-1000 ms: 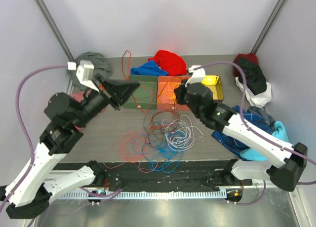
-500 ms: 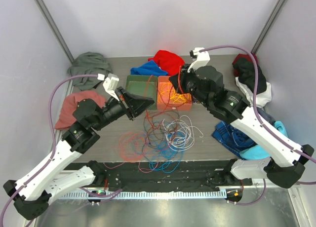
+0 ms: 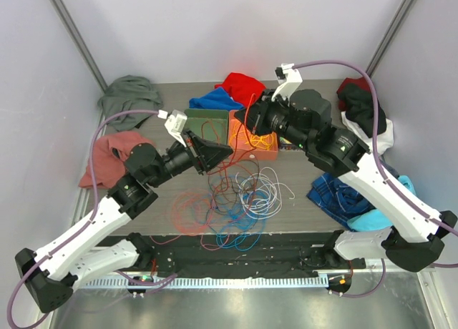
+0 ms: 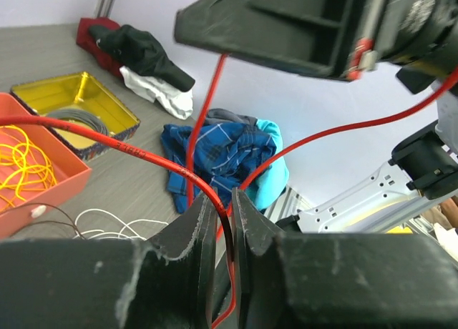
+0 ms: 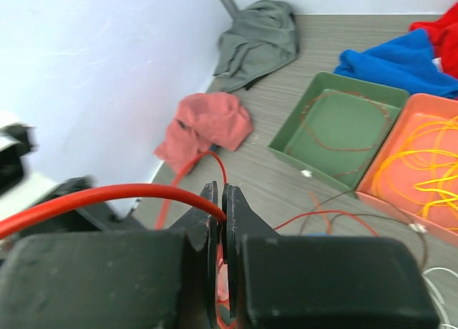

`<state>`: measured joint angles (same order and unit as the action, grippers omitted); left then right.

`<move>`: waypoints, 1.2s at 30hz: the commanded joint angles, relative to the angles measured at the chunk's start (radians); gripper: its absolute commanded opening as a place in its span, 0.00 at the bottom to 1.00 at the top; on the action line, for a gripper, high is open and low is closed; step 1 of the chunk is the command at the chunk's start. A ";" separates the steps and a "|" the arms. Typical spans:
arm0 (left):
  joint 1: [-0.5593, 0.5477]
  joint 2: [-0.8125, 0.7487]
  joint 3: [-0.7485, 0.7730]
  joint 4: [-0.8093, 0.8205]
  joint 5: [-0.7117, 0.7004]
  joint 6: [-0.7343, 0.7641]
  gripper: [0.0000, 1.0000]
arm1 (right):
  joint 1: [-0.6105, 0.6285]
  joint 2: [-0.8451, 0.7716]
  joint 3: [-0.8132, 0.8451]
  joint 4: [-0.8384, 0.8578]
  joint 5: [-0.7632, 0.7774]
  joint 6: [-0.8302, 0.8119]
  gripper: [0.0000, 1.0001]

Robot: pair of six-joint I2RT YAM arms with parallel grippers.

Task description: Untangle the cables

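Left wrist view: red cable (image 4: 143,151) arcs over my left jaws and drops into the gap between them. The gap is narrow but wider than the cable, so I judge the cable loose there, not pinched. A second red run climbs toward the right arm's black housing overhead.

Right wrist view: right jaws pressed together on the same red cable, which enters from the left and runs on down between the fingers.

Step in hand, as I read it: one red cable lifted out of the heap (image 3: 240,197) and passed between the arms, the right side carrying it. The heap of red, blue, white and brown cables lies on the tabletop (image 3: 164,175) just on the near side of the orange tray (image 3: 261,156). Yellow cables (image 5: 422,157) already lie inside that tray, and a brown one lies in the green tray (image 3: 204,121) just left of it.

Next move calls for the left jaws to close on the strand. The right should then open and let it go; its tail probably runs down into the heap and could drag others.

Pose: left arm (image 3: 122,193) reaches forward and rightward, tips raised at the orange tray's near-left corner. The right arm (image 3: 358,164) arches over from the right, wrist turned back leftward above that tray's left half.
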<state>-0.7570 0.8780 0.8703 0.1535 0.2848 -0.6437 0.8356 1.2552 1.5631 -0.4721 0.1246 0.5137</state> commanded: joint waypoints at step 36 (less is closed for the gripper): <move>-0.025 0.013 0.228 -0.192 -0.235 0.174 0.00 | 0.003 -0.190 -0.101 0.006 0.090 -0.001 0.74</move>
<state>-0.7788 0.9142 0.9424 0.0727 0.1680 -0.5739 0.8360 1.1942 1.5215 -0.4465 0.0319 0.5819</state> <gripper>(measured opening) 0.029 0.686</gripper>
